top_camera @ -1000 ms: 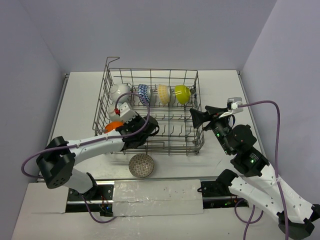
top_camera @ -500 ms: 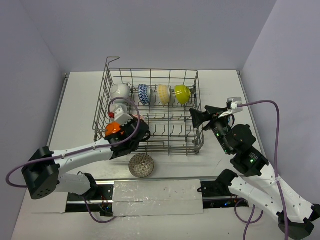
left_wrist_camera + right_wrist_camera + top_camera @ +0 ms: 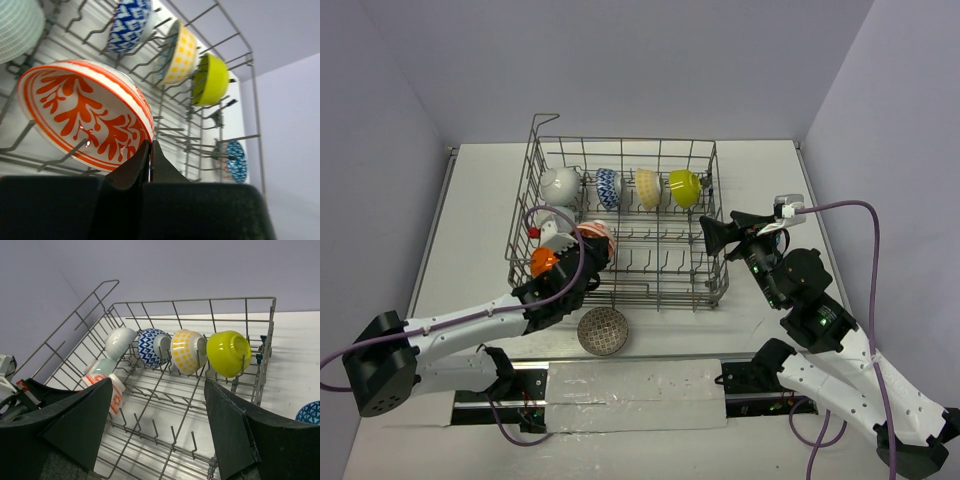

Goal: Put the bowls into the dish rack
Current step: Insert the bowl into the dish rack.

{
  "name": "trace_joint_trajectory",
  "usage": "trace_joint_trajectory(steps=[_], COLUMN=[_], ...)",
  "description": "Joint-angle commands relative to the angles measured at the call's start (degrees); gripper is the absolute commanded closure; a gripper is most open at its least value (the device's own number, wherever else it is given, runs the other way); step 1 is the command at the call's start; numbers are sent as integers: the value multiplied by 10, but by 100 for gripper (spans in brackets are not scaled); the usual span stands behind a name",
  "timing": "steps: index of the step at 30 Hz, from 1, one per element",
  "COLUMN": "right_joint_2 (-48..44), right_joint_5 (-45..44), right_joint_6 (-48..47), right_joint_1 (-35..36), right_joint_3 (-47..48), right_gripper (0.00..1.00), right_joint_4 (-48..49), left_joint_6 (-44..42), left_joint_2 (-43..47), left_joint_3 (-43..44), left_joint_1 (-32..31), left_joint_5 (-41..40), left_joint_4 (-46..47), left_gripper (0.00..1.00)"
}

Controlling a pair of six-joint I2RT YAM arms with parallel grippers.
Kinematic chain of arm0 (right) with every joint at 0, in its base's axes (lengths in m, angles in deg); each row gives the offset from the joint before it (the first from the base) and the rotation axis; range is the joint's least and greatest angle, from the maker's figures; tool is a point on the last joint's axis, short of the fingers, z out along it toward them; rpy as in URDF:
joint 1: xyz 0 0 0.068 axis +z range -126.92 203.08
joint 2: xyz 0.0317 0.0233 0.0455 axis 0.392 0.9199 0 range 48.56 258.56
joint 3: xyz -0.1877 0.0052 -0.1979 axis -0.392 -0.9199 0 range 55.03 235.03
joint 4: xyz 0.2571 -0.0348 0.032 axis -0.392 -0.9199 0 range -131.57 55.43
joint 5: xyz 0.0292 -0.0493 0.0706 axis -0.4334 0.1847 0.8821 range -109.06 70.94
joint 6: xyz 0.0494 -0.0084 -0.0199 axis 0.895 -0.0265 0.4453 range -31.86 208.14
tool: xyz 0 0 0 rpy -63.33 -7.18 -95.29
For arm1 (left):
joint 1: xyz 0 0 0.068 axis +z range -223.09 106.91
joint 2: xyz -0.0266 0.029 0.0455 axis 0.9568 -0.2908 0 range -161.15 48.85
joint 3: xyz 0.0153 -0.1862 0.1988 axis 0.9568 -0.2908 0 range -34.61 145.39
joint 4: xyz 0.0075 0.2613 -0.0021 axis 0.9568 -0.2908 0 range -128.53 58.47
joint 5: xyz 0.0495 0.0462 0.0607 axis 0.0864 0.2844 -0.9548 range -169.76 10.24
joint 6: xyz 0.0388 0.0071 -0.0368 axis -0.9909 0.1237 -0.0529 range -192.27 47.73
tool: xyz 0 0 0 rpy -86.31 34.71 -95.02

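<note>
Bowls line the far row of the dish rack (image 3: pixel 630 139) in the overhead view: white (image 3: pixel 560 183), blue-white (image 3: pixel 608 187), pale yellow (image 3: pixel 648 187), lime (image 3: pixel 684 187). The red-white bowl (image 3: pixel 597 238) is left of the rack's middle, just beyond the left gripper (image 3: pixel 584 258), whose tips are hard to make out here. The right gripper (image 3: pixel 712 235) hovers beside the rack's right wall.

Left wrist view: jaws clenched on the tilted red-white bowl's lower rim, holding it.

Right wrist view: jaws spread wide, empty, short of the rack; a blue bowl (image 3: pixel 310 412) is cut off at the edge.
</note>
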Motion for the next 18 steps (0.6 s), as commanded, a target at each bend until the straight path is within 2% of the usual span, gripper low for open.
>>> trace_joint_trajectory(steps=[1, 11, 18], right_joint_2=[3, 6, 9], right_joint_5=[-9, -13, -13], right_joint_6=[-2, -3, -3], right_joint_1=[-5, -4, -4], right_joint_3=[-3, -3, -2], right_gripper=[19, 19, 19], right_joint_4=[24, 22, 22], left_joint_6=[-26, -40, -78], left_joint_2=[31, 45, 43], left_joint_3=[-2, -48, -27], left_joint_1=[-8, -8, -6], left_joint_5=[55, 90, 122], left_joint_4=[127, 198, 174], left_gripper=[100, 100, 100])
